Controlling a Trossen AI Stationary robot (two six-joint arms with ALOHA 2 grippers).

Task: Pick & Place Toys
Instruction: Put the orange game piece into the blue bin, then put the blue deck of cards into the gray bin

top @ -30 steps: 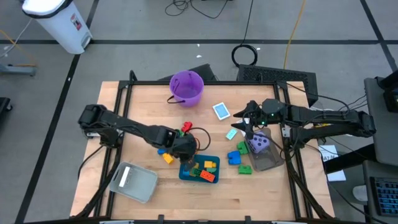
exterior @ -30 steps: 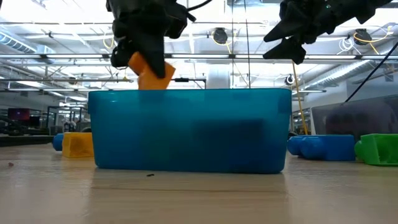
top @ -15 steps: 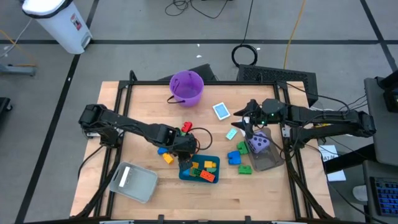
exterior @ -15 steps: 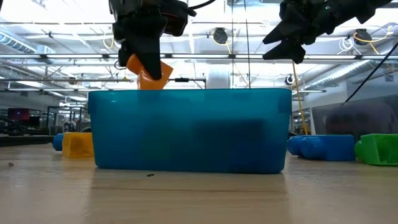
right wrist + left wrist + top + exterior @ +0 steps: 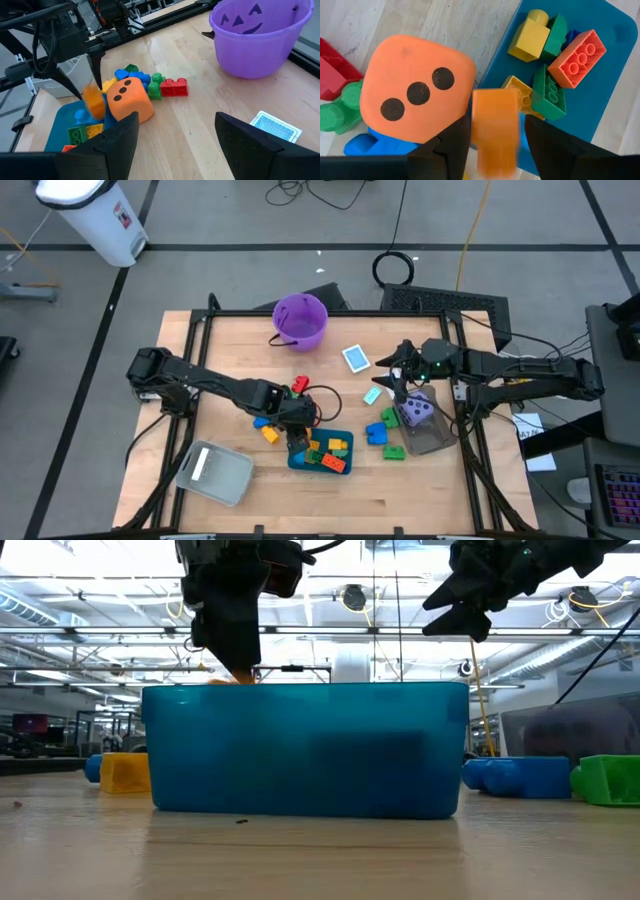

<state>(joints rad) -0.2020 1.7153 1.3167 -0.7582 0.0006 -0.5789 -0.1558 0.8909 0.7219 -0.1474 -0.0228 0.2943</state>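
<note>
Dropping from the left gripper's (image 5: 495, 131) just-parted fingers, the orange brick (image 5: 494, 131) falls toward the teal tray (image 5: 305, 747).

Containers and clutter set around a pale wooden table (image 5: 230, 360).

A purple plastic bucket with a cut-out face (image 5: 300, 319) stands near the table's far edge. Nearer, a teal plastic tray (image 5: 298, 460) sits mid-table, a grey tray to its left and a clear plastic tray to its right. Off the table, a white bin (image 5: 95, 218) stands on the grey floor beyond the bucket, as does a coiled black cable (image 5: 394, 268).
</note>
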